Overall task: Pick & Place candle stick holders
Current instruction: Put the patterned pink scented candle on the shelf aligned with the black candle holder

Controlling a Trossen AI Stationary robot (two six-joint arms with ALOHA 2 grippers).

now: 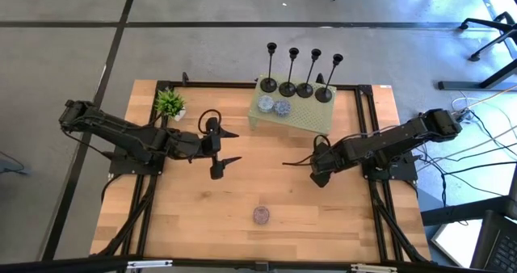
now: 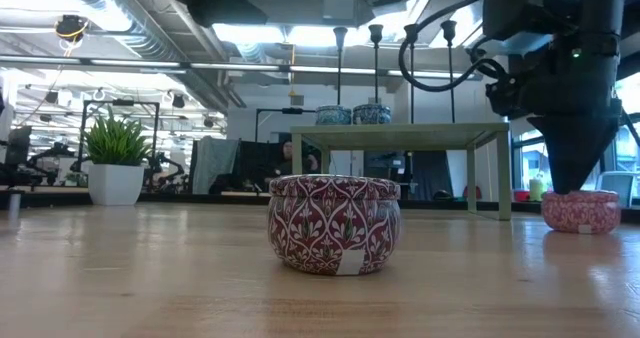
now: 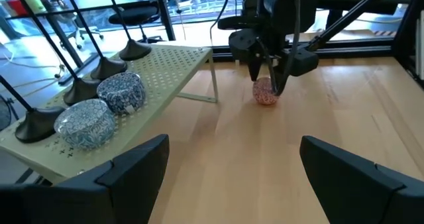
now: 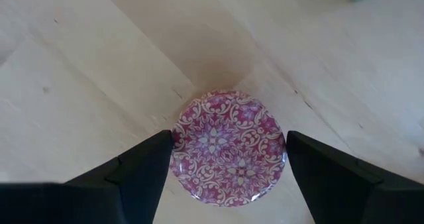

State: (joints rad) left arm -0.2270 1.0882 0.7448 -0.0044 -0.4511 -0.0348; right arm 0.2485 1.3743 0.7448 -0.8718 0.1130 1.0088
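- Nearest the table's front edge, a red-and-white patterned round tin (image 2: 335, 224) stands alone at lower centre of the high view, well apart from both arms; it poses little risk.
- At centre right of the high view, the right gripper (image 4: 222, 159) points straight down over a small pink-and-white patterned round tin (image 4: 228, 146). Its jaws stand wide, one finger on either side of the tin; whether they touch it cannot be told, and nothing looks gripped.
- Risk, as a judgement: this tin is not a task object. Closing here would lift the wrong item, and a finger off-centre could push the tin across the wood.
- At centre left of the high view, the left gripper (image 1: 220, 149) hovers level above the table, its jaws fully spread and empty, facing the right arm.
- Farther back, a pale green perforated metal stand (image 1: 311, 115) carries two blue patterned round tins (image 3: 103, 110) and the four slim black candle stick holders (image 1: 304, 74), ranged along its far edge.
- Risk, as a judgement: the holders are tall and close together, so a reach for one could topple its neighbour or sweep the blue tins.
- A small green potted plant (image 1: 169, 103) sits at the table's upper left.
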